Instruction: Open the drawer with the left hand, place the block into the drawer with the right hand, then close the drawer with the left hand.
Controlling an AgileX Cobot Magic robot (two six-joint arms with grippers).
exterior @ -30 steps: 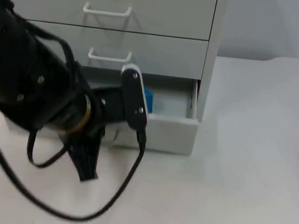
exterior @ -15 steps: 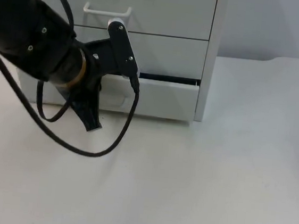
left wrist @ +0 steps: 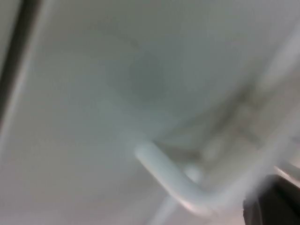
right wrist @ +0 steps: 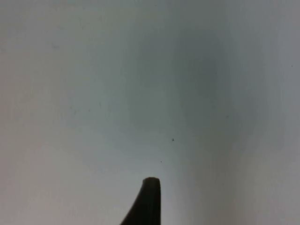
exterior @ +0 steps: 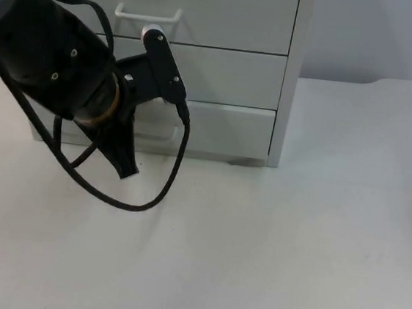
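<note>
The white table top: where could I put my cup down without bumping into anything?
The white table top is bare to the right of the white drawer cabinet, up to the grey partition wall, and across the whole front. It is crowded at the cabinet's lowest drawer, where the left gripper hangs at the white handle. The right gripper waits over bare table.

Setting: robotics lab or test bench, office-type furnishings. Evidence: plain white table top (exterior: 314,247), bare of household clutter, ending at a flat grey partition wall (exterior: 380,36) on the far right. At the far left stands a light grey drawer cabinet (exterior: 288,74) of the office kind, three drawer fronts stacked, with white bar handles (exterior: 147,14); the bottom drawer (exterior: 227,131) sits flush with the cabinet. A black robot arm (exterior: 54,57) reaches across the cabinet front. Even, diffuse indoor lighting.
</note>
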